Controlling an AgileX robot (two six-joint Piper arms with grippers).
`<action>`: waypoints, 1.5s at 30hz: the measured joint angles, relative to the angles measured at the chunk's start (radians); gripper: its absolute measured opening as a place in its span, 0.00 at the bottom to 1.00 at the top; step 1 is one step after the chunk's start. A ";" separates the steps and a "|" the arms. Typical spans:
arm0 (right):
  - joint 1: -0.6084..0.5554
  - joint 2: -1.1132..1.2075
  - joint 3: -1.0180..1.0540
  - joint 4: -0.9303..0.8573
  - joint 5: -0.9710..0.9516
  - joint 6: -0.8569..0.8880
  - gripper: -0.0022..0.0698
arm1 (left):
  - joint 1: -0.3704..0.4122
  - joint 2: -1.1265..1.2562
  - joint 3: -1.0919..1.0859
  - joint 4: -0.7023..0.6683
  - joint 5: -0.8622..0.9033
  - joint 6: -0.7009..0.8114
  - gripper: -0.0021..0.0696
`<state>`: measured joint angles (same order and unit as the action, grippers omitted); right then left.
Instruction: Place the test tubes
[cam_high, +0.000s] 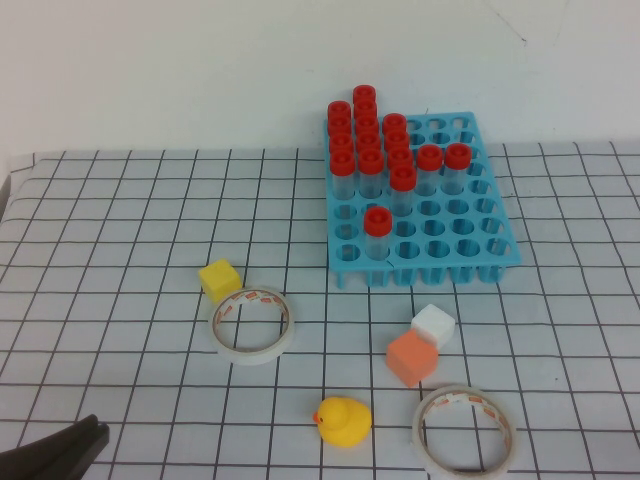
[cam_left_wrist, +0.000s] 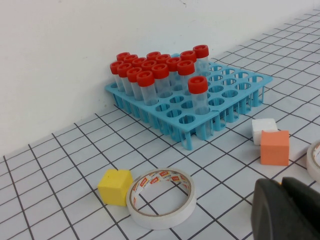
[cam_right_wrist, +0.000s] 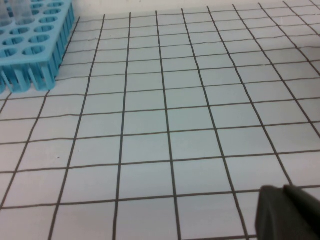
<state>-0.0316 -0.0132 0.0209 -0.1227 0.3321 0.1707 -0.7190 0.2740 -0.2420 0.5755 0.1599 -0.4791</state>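
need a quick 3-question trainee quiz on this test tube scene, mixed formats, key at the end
1. True or false: every hole in the blue rack holds a tube.
2. Which lies right beside the yellow cube? A) tape roll B) duck C) rack
3. Fill in: the left tool, at the table's near left corner, and the right tool, low over the grid off to the rack's side, are both ____.
Key: 1 false; 2 A; 3 shut.

High camera peers down from the robot's side, blue rack (cam_high: 470, 215) at one o'clock, left wrist camera sits low and close, facing that same rack, right wrist camera skims the gridded table (cam_right_wrist: 190, 125), catching just the rack's corner.
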 joint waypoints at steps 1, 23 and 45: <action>0.000 0.000 0.000 0.000 0.000 0.000 0.03 | 0.000 0.000 0.000 0.000 0.000 0.000 0.03; 0.000 0.000 0.000 -0.001 0.002 0.000 0.03 | 0.430 -0.283 0.261 -0.488 -0.250 0.784 0.03; 0.000 0.000 0.000 -0.001 0.008 0.000 0.03 | 0.781 -0.287 0.261 -0.584 0.093 0.445 0.03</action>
<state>-0.0316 -0.0132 0.0204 -0.1236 0.3403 0.1707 0.0620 -0.0132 0.0195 -0.0089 0.2533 -0.0345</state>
